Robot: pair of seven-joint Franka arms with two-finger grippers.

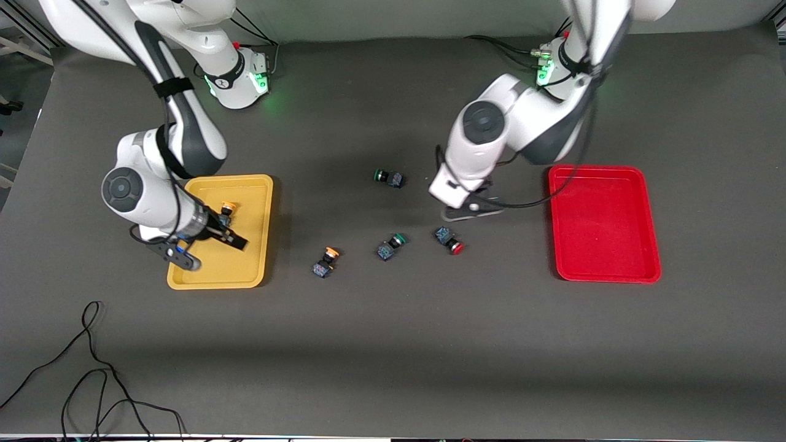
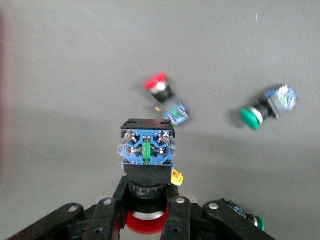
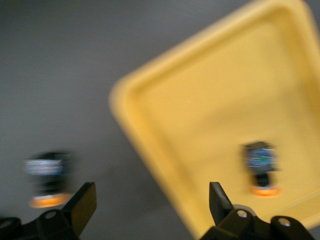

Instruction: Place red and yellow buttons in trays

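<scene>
My left gripper point(image 1: 471, 210) is shut on a red button point(image 2: 147, 150), held above the table between the trays; its red cap sits between my fingers point(image 2: 176, 220). A second red button point(image 1: 449, 239) point(image 2: 167, 100) lies on the table under it. My right gripper point(image 1: 212, 248) point(image 3: 150, 205) is open and empty over the yellow tray point(image 1: 245, 270) point(image 3: 200, 90). One yellow button point(image 1: 226, 212) point(image 3: 261, 167) lies in that tray. The other yellow button point(image 1: 325, 263) point(image 3: 47, 177) lies on the table beside it. The red tray point(image 1: 605, 270) holds nothing.
Two green-capped switches lie mid-table: one point(image 1: 389, 177) farther from the front camera, one point(image 1: 391, 245) point(image 2: 267, 107) between the loose yellow and red buttons. A black cable point(image 1: 92, 368) loops near the table's front edge at the right arm's end.
</scene>
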